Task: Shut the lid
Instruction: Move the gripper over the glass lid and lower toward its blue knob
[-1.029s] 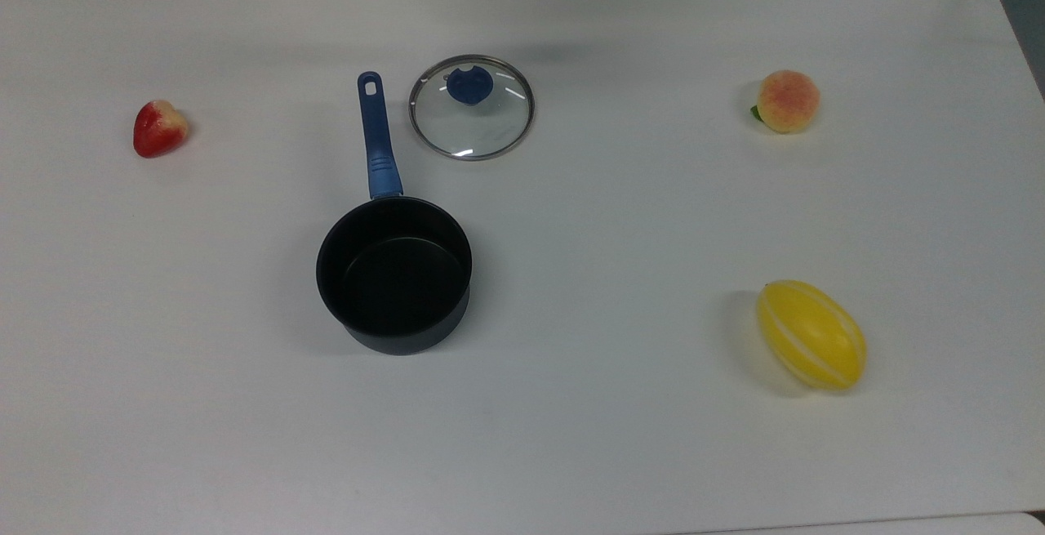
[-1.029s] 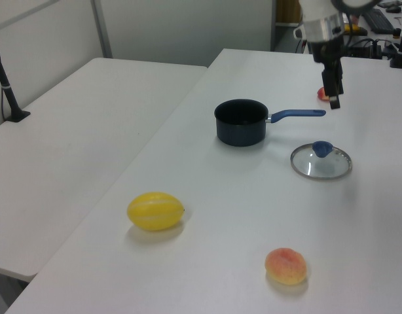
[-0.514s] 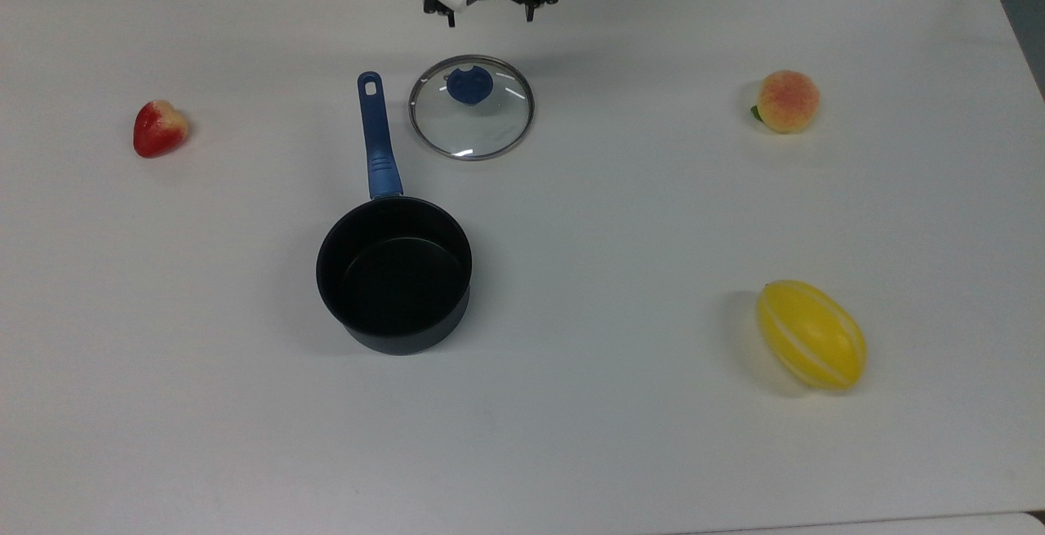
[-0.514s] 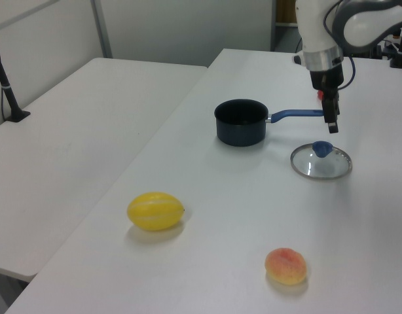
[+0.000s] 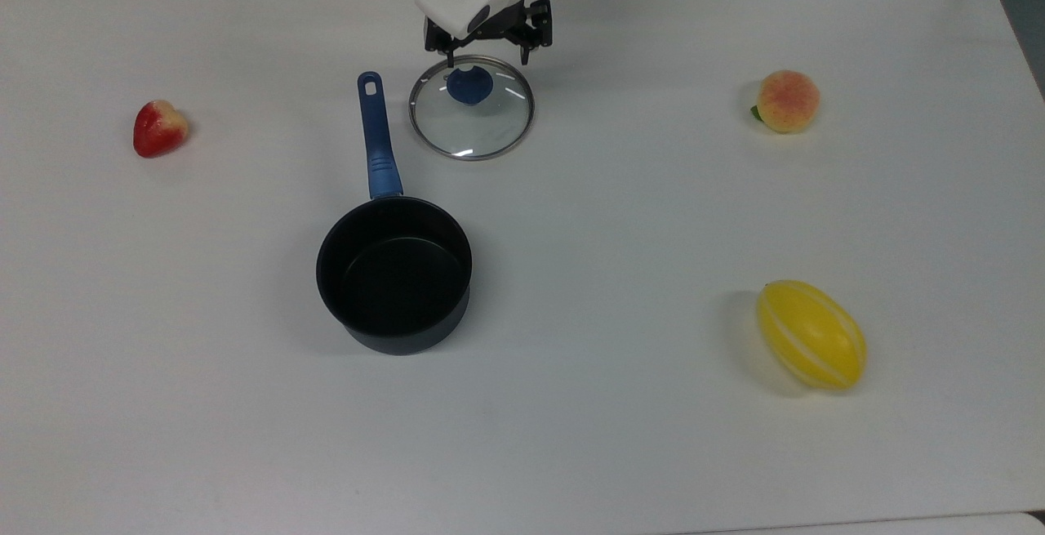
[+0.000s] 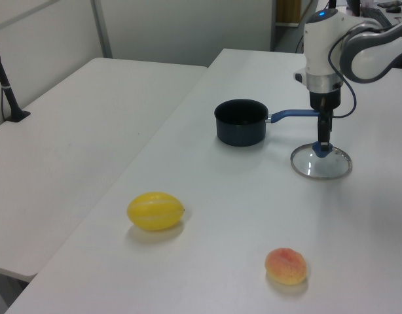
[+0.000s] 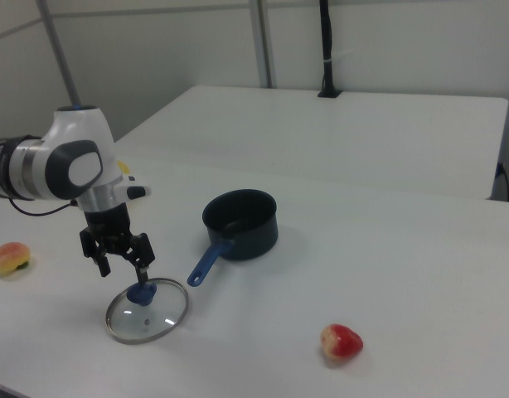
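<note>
White table (image 5: 653, 192) bears the lid (image 5: 482, 122), lettering unreadable; spread-fingered gripper (image 5: 486, 59) hovers above its knob (image 5: 469, 86).

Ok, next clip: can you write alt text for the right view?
A robot arm's open hand hangs just above the blue knob of a glass lid lying flat on a white table. An empty black saucepan stands beyond it, with a strawberry at the right view's lower right and a peach at its left edge.

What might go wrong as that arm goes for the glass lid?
The blue knob is small, and the open end effector hovers just above it; off-centre fingers could slip or tilt the lid. The saucepan handle lies close beside the lid, so a low carry might knock it.
</note>
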Tool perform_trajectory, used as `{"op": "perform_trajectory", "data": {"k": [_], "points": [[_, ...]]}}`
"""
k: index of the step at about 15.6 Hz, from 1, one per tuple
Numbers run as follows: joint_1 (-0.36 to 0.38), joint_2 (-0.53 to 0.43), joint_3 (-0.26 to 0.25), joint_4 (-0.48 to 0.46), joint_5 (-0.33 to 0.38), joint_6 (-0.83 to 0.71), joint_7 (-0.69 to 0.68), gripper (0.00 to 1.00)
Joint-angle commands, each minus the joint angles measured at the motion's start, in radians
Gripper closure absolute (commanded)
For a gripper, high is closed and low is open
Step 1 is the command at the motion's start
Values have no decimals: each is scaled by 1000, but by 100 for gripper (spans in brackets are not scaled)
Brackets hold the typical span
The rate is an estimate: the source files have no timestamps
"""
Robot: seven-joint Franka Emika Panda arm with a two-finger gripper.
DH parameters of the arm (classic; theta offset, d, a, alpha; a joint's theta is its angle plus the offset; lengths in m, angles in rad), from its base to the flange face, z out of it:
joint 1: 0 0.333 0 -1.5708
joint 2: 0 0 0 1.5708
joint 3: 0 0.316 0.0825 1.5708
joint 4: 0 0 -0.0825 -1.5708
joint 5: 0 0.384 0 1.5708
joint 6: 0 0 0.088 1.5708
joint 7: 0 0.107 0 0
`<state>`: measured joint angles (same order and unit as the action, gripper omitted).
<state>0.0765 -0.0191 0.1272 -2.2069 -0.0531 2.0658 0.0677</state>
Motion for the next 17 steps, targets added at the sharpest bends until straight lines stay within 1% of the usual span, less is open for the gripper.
{"op": "perform_trajectory", "data": {"k": [1, 4, 5, 7, 9, 13, 17], "points": [[-17, -16, 11, -48, -14, 88, 24, 0], [-17, 1, 11, -48, -14, 106, 24, 1], [-23, 1, 11, -48, -16, 106, 23, 4], [-30, 8, 11, -48, -19, 106, 20, 4], [-30, 19, 11, -46, -53, 109, 21, 4], [-37, 25, 11, -48, -79, 112, 21, 4], [-44, 44, 11, -48, -83, 131, 21, 1]]}}
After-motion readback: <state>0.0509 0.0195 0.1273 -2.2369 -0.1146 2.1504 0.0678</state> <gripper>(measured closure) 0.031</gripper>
